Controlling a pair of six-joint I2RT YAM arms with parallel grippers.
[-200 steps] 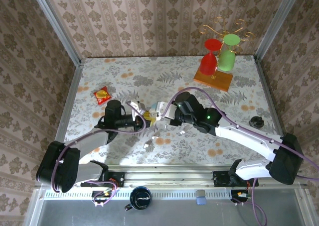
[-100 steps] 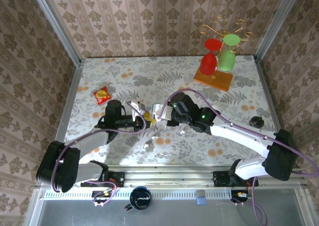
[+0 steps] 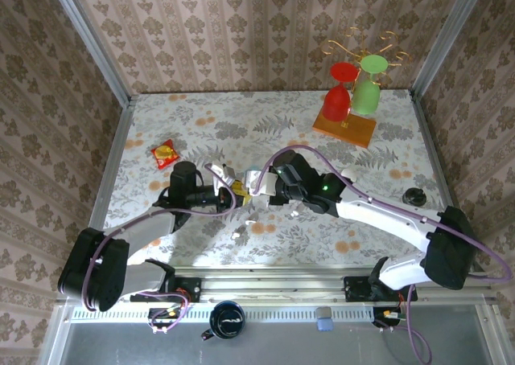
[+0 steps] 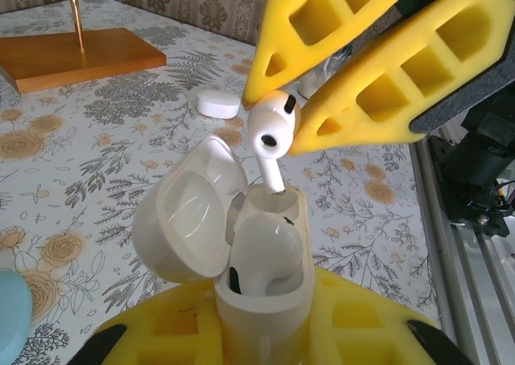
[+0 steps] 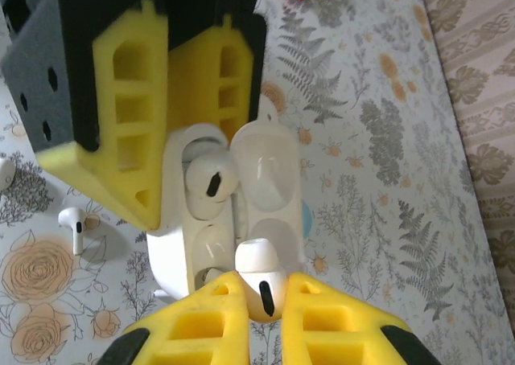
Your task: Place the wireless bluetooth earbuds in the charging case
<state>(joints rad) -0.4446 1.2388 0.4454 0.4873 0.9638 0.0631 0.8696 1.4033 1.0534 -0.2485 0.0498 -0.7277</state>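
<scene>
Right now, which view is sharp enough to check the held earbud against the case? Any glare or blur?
Left wrist: held earbud and case sharp, mild sheen on the lid, no blowout. Right wrist: both clear too, foreground edges slightly soft. Top external: even light, but both too small to judge.

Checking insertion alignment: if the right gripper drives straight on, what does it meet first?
The earbud in the right gripper meets the open charging case, seemingly at the empty slot beside the seated earbud; depth unclear.
</scene>
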